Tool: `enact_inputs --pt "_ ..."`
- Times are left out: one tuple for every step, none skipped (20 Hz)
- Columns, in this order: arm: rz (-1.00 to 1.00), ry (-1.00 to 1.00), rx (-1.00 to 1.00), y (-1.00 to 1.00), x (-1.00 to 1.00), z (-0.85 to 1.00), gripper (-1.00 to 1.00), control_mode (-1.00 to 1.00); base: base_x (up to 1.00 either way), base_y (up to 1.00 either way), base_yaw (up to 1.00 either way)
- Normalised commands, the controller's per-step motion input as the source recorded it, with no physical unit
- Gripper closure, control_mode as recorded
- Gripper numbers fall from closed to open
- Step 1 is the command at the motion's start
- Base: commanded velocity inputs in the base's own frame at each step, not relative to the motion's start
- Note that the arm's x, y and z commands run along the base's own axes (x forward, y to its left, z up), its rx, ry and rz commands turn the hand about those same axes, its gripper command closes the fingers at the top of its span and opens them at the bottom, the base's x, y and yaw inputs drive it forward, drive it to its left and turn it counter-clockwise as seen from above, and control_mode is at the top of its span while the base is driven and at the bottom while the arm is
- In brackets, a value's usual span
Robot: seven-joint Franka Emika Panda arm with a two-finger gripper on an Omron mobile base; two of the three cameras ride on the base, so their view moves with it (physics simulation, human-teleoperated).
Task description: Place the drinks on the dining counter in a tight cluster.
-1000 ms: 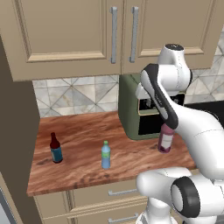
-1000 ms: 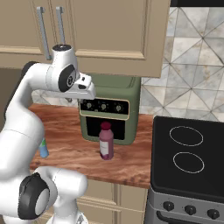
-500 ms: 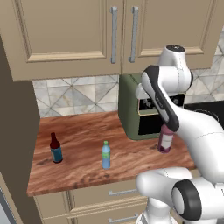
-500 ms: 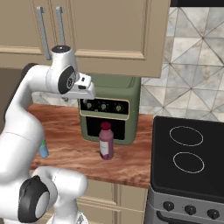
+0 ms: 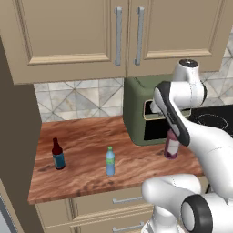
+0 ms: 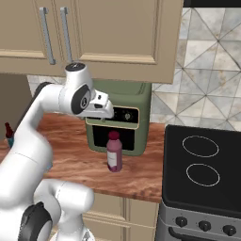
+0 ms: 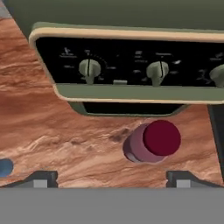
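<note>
- The gripper (image 7: 112,177) hangs spread wide, holding nothing.
- The purple-capped bottle (image 7: 151,142) stands upright on the worktop (image 7: 52,135) directly beneath it, slightly toward one finger (long axis vertical), just before the green oven (image 7: 131,65).

The white arm with dark joints rises from its base, bends at a raised elbow and reaches forward and down. Its pincer (image 7: 111,177) points downward, jaws spread wide apart with nothing between them.
</note>
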Motion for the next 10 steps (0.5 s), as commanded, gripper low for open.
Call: enact_inputs --pt "-0.18 0.01 -0.04 -0.68 0.0 -0.16 -1.0 -1.0 0.0 0.0 0.0" --pt "-0.21 0.01 -0.01 -0.62 0.0 0.0 -1.0 -1.0 0.0 0.0 0.0" --pt "-0.23 0.01 0.0 -0.52 0.0 0.0 -1.0 -1.0 0.0 0.0 0.0" --pt "-0.25 0.01 0.0 -0.57 0.0 0.0 -1.0 -1.0 0.0 0.0 0.0" --pt "-0.21 0.03 0.08 -0.86 -0.09 0.0 -1.0 -1.0 0.0 0.0 0.0" --pt "-0.18 0.0 0.1 -0.77 0.0 0.0 -1.0 -1.0 0.0 0.0 0.0" --pt "-0.17 0.0 0.06 -0.68 0.0 0.0 -1.0 -1.0 0.0 0.0 0.0" --pt "-0.12 0.0 0.06 -0.56 0.02 0.0 -1.0 -1.0 0.0 0.0 0.0" --pt "-0.08 0.0 0.07 -0.46 0.02 0.0 -1.0 -1.0 0.0 0.0 0.0" --pt "-0.07 0.0 0.08 -0.4 0.0 0.0 -1.0 -1.0 0.0 0.0 0.0"
